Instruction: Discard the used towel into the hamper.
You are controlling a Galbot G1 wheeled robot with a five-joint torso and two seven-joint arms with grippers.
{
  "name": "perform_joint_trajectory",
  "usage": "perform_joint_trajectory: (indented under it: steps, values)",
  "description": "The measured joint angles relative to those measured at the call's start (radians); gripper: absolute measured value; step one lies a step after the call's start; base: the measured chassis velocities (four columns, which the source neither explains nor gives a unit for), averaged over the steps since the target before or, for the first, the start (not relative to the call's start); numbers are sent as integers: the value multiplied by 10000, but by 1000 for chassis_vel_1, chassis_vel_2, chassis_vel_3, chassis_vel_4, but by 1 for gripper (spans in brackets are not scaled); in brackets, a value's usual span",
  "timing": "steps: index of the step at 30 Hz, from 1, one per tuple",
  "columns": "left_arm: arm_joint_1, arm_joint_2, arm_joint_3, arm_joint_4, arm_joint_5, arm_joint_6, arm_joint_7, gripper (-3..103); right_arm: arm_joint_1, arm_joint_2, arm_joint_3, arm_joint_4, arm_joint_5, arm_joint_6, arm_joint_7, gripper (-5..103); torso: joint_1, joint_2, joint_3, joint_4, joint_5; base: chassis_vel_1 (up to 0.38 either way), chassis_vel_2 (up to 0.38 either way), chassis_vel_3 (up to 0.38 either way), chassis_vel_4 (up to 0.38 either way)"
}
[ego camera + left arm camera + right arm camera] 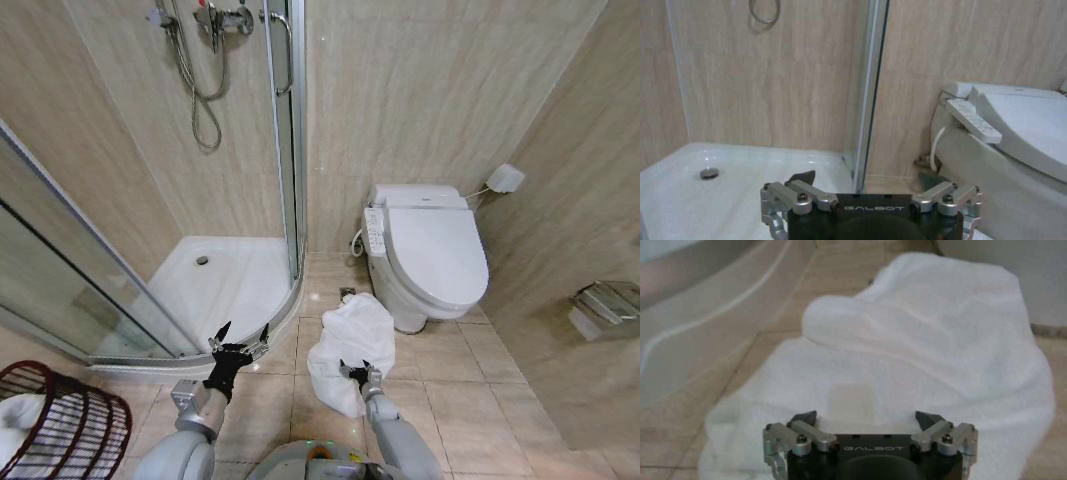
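Beige tiled bathroom floor [450, 380] runs from a glass-walled corner shower [215, 285] at ten o'clock to a white toilet with a closed lid [430, 250] at one o'clock. Crumpled on the tiles at twelve o'clock, just beside the toilet's base, lies the white terry towel [350, 345].

The small round reddish-brown open-weave wire hamper [85, 425] stands at eight o'clock, well apart from the towel, with something white already inside it.

The right gripper [357, 371] is low over the near edge of the towel, its dark fingertips spread wide with cloth between and below them; in its own wrist view [870, 421] the jaws stand apart above the pile and nothing is pinched yet. The left gripper [238, 342] hovers at eleven o'clock near the shower's curved sill, also spread wide and holding nothing.

Likely trouble: a shallow pinch on one loose fold could slip free, or lift only a corner so the rest trails along the floor. Because the hamper sits far off to the opposite side, a dangling tail may catch its rim or hang outside. The hamper's mouth is narrow and already partly filled, so the bulky cloth could well spill over.
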Motion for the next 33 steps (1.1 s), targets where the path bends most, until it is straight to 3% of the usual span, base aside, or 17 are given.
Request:
perform_joint_trajectory:
  steps: [3, 14, 15, 17, 19, 20, 22, 25, 28, 33]
  values:
    - [0, 0, 0, 0, 0, 0, 0, 100, 83, -23, 175, -256, -22, 34, -116, 92, 0, 0, 0, 1, 1, 0, 0, 0, 0]
    - [0, 1, 0, 0, 0, 0, 0, 100, 103, -261, 273, -328, 111, -5, -437, 43, 0, 0, 0, 0, 1, 0, 0, 0, 0]
    - [0, 1, 0, 0, 0, 0, 0, 100, 103, -261, 273, -328, 111, -5, -437, 43, 0, 0, 0, 0, 1, 0, 0, 0, 0]
    - [0, 0, 0, 0, 0, 0, 0, 100, 87, -295, 277, -354, 162, -5, -478, 33, 0, 0, 0, 0, 1, 0, 0, 0, 0]
    - [0, 0, 0, 0, 0, 0, 0, 100, 81, -312, 278, -361, 173, -4, -495, 33, 0, 0, 0, 0, 1, 0, 0, 0, 0]
    - [0, 0, 0, 0, 0, 0, 0, 100, 75, -325, 279, -367, 180, 1, -512, 22, 0, 0, 0, 0, 1, 0, 0, 0, 0]
    - [0, 0, 0, 0, 0, 0, 0, 100, 71, -331, 279, -370, 183, 8, -516, 22, 0, 0, 0, 0, 1, 0, 0, 0, 0]
    - [0, 0, 0, 0, 0, 0, 0, 100, 29, -336, 279, -343, 182, 29, -518, 5, 0, 0, 0, 0, 1, 0, 0, 0, 0]
    - [0, 1, 0, 0, -1, 0, 0, 100, -13, -340, 272, -286, 183, 35, -517, 0, 0, 0, 0, 0, 0, 0, 0, 0, 0]
    - [0, 1, 0, 0, 0, 0, 0, 100, -103, -361, 268, -116, 228, 35, -491, 0, 0, 0, 0, 0, 0, 0, 0, 0, 0]
